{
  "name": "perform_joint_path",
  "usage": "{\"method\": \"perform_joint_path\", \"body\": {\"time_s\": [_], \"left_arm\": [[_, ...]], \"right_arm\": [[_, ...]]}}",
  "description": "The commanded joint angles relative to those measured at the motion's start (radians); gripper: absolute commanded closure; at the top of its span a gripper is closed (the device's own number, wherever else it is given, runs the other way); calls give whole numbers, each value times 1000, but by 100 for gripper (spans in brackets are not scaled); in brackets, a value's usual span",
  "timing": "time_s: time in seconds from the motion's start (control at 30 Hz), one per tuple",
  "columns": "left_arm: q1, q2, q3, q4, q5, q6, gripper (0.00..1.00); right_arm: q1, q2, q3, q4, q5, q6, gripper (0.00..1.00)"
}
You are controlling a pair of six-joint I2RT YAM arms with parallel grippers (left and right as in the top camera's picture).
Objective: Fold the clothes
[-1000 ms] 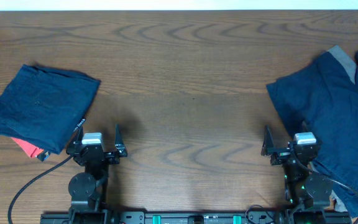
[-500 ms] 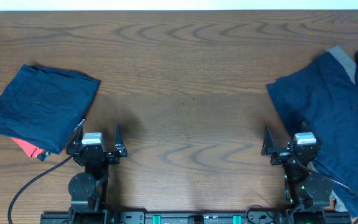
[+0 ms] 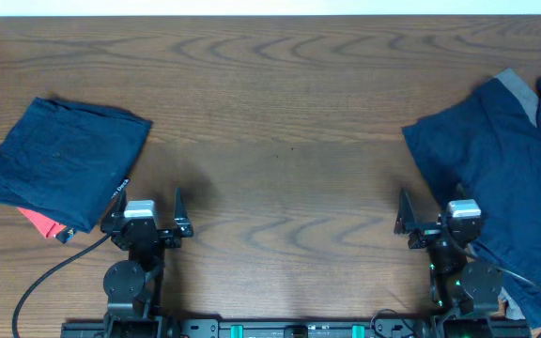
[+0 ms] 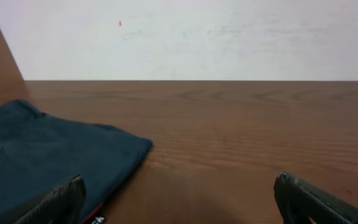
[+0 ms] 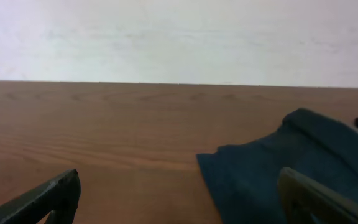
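Label (image 3: 120,191) on folded navy garment (image 3: 64,160): lettering partly legible.

The brown, wood-grained table (image 3: 280,113) stretches ahead of both pairs of jaws. Ahead and to the left of the left gripper (image 3: 145,208) lies a folded navy garment (image 3: 64,174), with a red-orange cloth (image 3: 40,222) peeking from under its near edge. Just right of the right gripper (image 3: 438,211), a loose navy garment (image 3: 496,178) sprawls wrinkled towards the table's edge, with a grey garment (image 3: 519,89) showing at its far side.
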Motion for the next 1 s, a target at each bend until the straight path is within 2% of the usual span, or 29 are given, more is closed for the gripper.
{"method": "perform_joint_path", "body": {"time_s": [0.0,0.1,0.2,0.33,0.6,0.77,0.87,0.97], "left_arm": [[5,-2,-9,-63,11,-111,2],[5,23,34,-126,47,-200,2],[5,66,101,-198,85,-225,2],[5,184,240,-302,88,-224,2],[5,528,528,-488,88,-224,2],[5,677,615,-548,89,-224,2],[5,722,616,-550,89,-224,2],[5,749,616,-553,89,-224,2]], "right_arm": [[-10,4,-1,-2,-49,83,1],[-10,29,27,-43,-45,84,1],[-10,87,85,-82,-21,92,1],[-11,259,207,-135,18,95,1],[-31,824,544,-279,44,89,1],[-75,1210,788,-430,47,-2,1],[-80,1391,881,-423,48,-20,1],[-80,1505,893,-348,76,-52,4]]}}
